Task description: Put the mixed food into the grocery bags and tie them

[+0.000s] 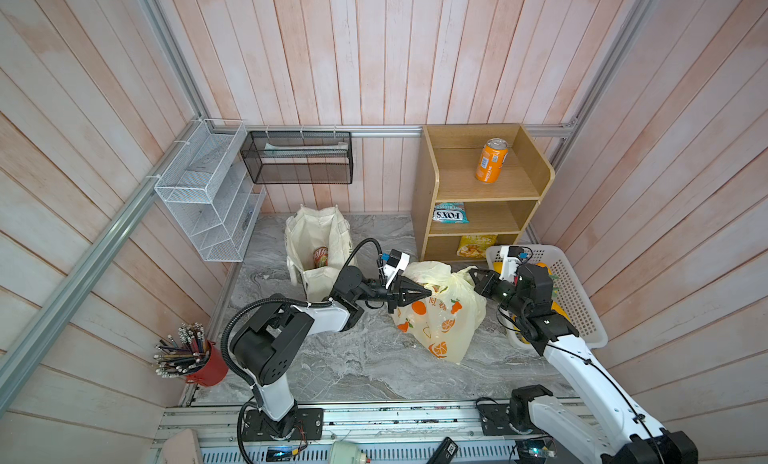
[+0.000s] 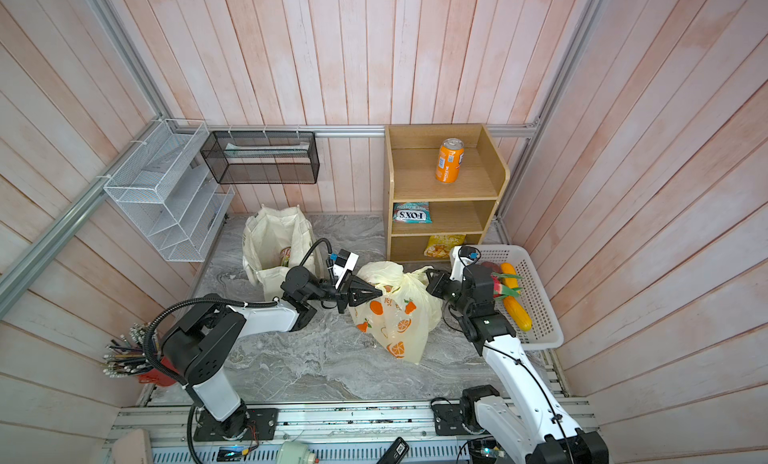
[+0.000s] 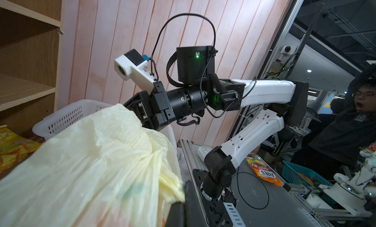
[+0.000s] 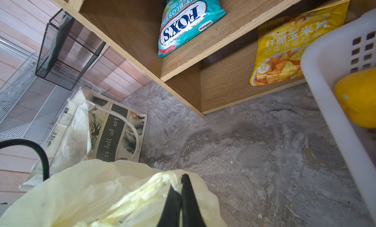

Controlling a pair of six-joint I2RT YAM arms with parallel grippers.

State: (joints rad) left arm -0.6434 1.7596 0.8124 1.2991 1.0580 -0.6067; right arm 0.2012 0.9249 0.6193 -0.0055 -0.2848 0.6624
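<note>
A cream plastic grocery bag (image 1: 440, 320) printed with orange fruits stands bulging mid-table. My left gripper (image 1: 430, 293) is shut on a bunched handle (image 3: 175, 185) at its top, from the left. From the right, my right gripper (image 4: 180, 183) is shut on the other twisted handle (image 4: 158, 181), seen in a top view too (image 2: 430, 274). A cream canvas tote (image 1: 316, 241) stands open behind, a reddish can (image 1: 320, 258) inside. Yellow and orange toy fruits (image 2: 517, 312) lie in the white basket (image 2: 536, 287).
A wooden shelf (image 1: 478, 191) at the back right holds an orange can (image 1: 491, 160), a teal Fox's packet (image 4: 187, 22) and a yellow chip packet (image 4: 295, 44). Wire racks (image 1: 208, 191) and a black mesh box (image 1: 299, 156) hang on the walls. A red pencil cup (image 1: 208, 364) stands front left.
</note>
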